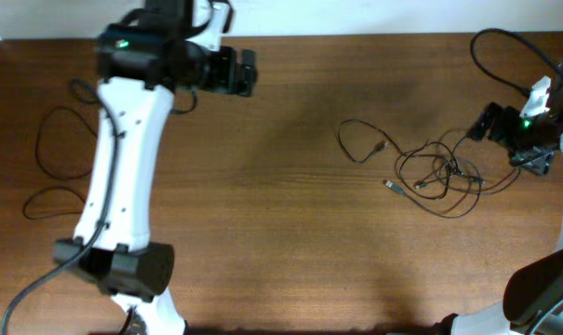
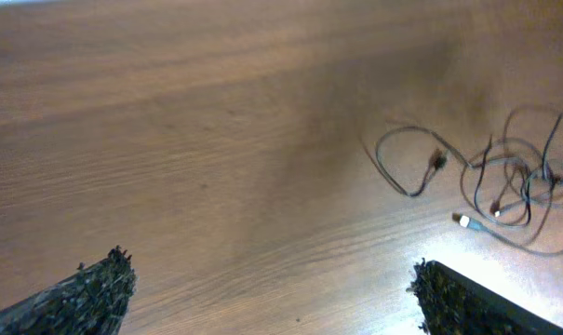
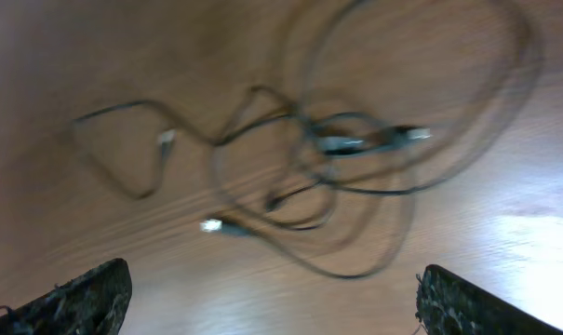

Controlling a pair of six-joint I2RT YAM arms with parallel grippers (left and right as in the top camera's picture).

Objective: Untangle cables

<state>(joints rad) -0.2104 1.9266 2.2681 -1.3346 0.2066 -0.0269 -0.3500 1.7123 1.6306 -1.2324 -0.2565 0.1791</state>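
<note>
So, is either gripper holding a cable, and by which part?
Nothing is held: left gripper and right gripper are open; the cables lie on the table.

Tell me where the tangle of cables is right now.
In the overhead view the cables lie loose on the wooden table toward its right side, close to the open right gripper and far from the left gripper.

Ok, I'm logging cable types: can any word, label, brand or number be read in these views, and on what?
No text can be read in any view.
cables: their plugs show no legible marking; right wrist view is blurred.
left arm: white casing, green light, no lettering visible.
</note>
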